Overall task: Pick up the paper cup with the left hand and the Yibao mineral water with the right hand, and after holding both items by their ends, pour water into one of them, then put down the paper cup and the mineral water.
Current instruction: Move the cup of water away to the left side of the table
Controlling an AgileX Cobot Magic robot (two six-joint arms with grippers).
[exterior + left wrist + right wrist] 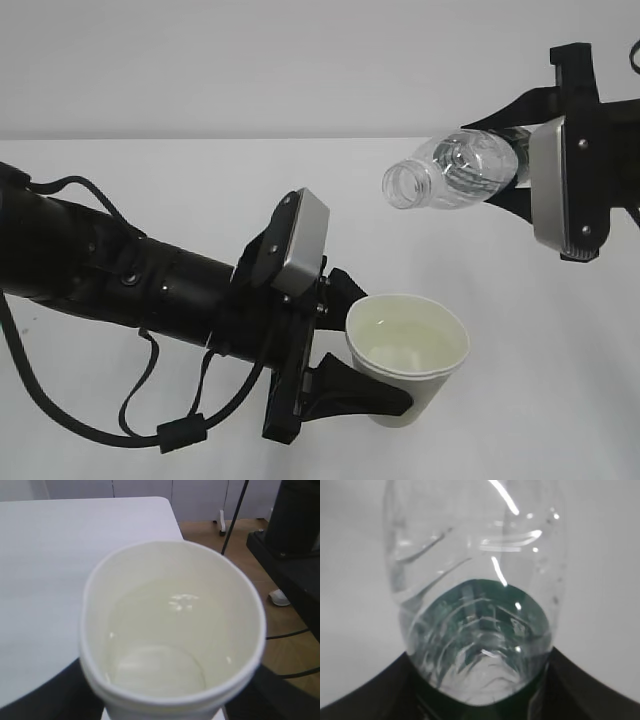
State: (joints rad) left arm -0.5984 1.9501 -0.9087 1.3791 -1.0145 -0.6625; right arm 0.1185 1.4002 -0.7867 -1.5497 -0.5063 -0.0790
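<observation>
While the left end effector (pixel 372 352) is clamping the paper cup (pixel 408 352) upright at lower centre of the frame, above the white counter (pixel 150 180), the right end effector (pixel 520 175) is gripping the Yibao mineral water (pixel 455 172) tilted at upper right, mouth facing left above the cup.

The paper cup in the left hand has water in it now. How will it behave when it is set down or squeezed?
The paper cup is probably soft: its rim looks oval in the left wrist view, as if the left hand squeezes it. A harder squeeze might spill the water. With the water pooled low, it should stand steadily.
</observation>
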